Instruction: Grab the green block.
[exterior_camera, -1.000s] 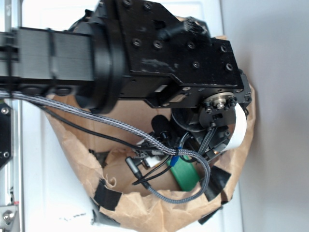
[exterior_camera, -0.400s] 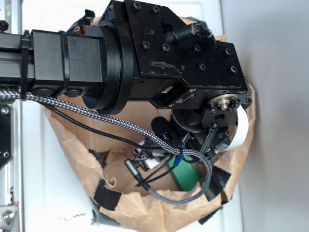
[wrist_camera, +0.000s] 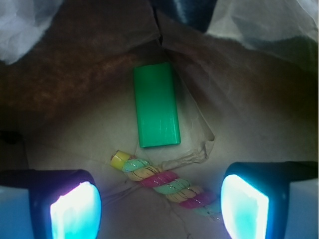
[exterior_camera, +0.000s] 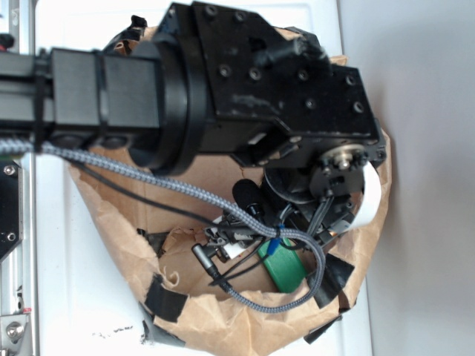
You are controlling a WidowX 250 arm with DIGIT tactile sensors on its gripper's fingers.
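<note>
From the wrist view, the green block (wrist_camera: pixel 156 105) lies flat on crumpled brown paper (wrist_camera: pixel 75 99), long side running away from the camera, sitting in the upper middle of the picture. Just below its near end, a twisted rope toy (wrist_camera: pixel 162 183) in yellow, pink and light green lies slantwise across the paper, close to the block though I cannot tell whether they touch. The gripper (wrist_camera: pixel 159 204) hangs over all this with its fingers (wrist_camera: pixel 76 211) spread wide, one pad glowing at the lower left, the other at the lower right, nothing between them but the rope toy and bare paper. The block sits beyond the fingertips, not between them.

From the exterior view, the black arm (exterior_camera: pixel 245 81) fills the top of the picture, reaching in from the left over a brown paper bag (exterior_camera: pixel 223 326) patched with black tape. A braided grey cable (exterior_camera: pixel 148 176) loops down below it. A patch of the green block (exterior_camera: pixel 284 267) peeks out under the cables, inside the bag, low and right of centre. The bag rests on a white table (exterior_camera: pixel 89 297).
</note>
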